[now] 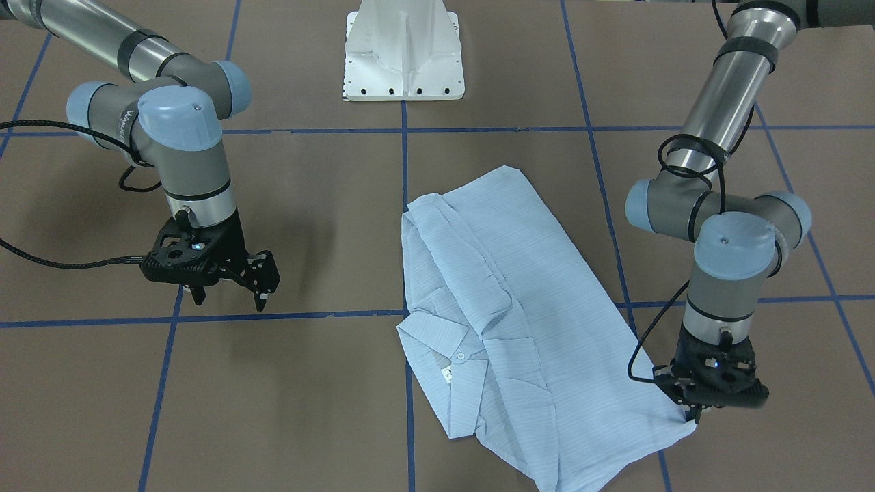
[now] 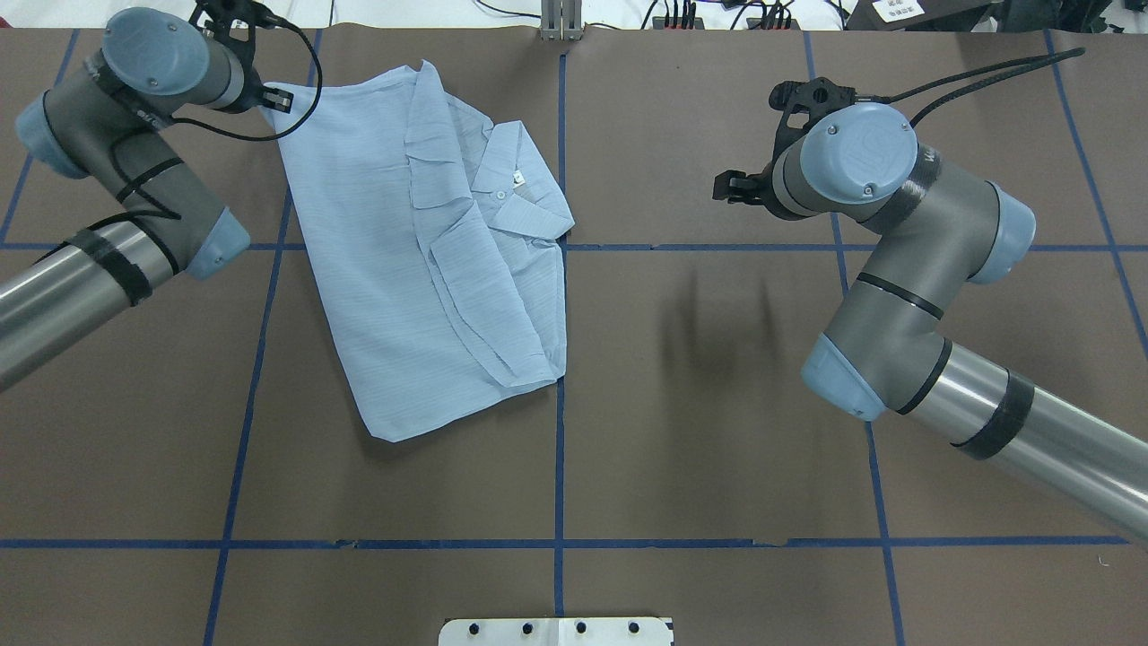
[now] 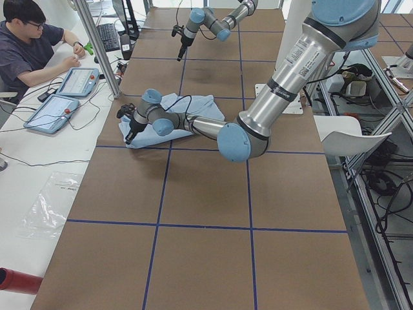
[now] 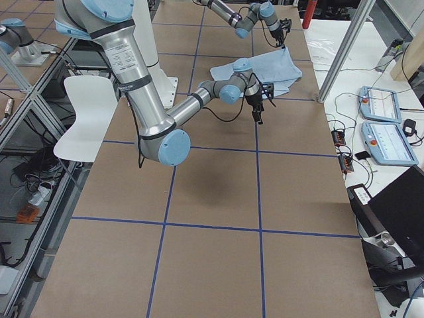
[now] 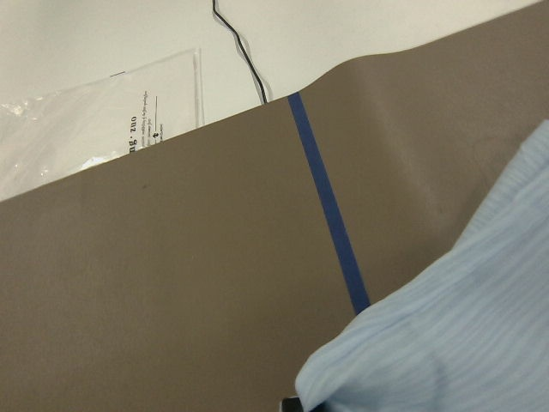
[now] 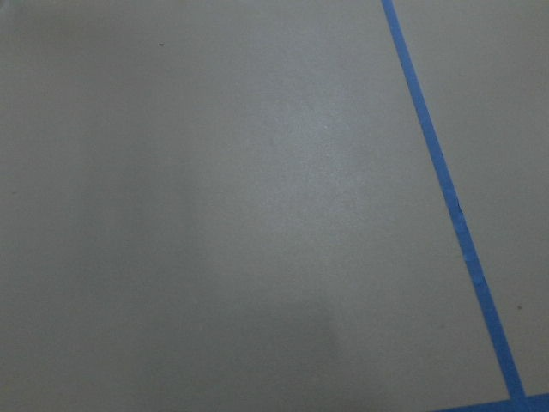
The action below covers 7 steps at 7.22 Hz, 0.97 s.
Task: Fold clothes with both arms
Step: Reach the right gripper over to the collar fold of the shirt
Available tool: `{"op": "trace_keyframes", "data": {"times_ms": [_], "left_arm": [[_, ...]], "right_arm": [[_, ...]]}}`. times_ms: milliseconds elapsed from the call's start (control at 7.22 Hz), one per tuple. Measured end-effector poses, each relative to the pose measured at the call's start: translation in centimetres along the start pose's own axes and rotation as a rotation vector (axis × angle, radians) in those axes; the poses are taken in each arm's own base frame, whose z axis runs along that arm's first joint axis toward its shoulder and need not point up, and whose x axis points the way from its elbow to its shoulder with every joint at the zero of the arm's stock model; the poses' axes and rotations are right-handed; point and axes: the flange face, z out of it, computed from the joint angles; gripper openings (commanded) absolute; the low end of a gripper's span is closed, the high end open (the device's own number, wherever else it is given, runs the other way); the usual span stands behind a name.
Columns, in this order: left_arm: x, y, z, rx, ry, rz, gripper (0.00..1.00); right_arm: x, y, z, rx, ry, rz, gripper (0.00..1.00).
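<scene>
Your left gripper [image 1: 692, 414] is clamped on one corner of the shirt [image 1: 506, 307]. The shirt lies partly folded on the table [image 1: 307, 410], collar up. Your right gripper [image 1: 229, 295] hangs spread and empty, well apart from the shirt.

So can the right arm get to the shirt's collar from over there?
Probably yes. The right arm hovers with its jaws open beside the shirt, and only bare brown table lies between it and the collar.
</scene>
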Motion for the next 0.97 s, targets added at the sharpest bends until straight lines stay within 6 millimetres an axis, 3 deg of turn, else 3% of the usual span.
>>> {"op": "trace_keyframes", "data": {"times_ms": [138, 277, 554, 692, 969], "left_arm": [[-0.3, -0.5, 0.2, 0.010, -0.003, 0.016, 1.00], [-1.2, 0.1, 0.3, 0.038, 0.009, 0.050, 1.00], [-2.7, 1.3, 0.1, 0.091, 0.040, 0.082, 1.00], [-2.9, 1.5, -0.1, 0.102, 0.047, 0.082, 1.00], [-3.0, 1.7, -0.3, 0.109, 0.052, 0.079, 1.00]], "right_arm": [[-1.5, -0.1, -0.3, 0.003, -0.013, 0.019, 1.00], [-4.6, -0.3, -0.5, 0.002, -0.031, 0.079, 1.00], [-14.0, -0.3, 0.3, 0.021, -0.039, 0.280, 0.97], [-17.7, 0.7, 0.9, 0.045, -0.031, 0.379, 0.96], [-22.8, 2.8, 1.9, 0.078, -0.021, 0.488, 0.94]]}}
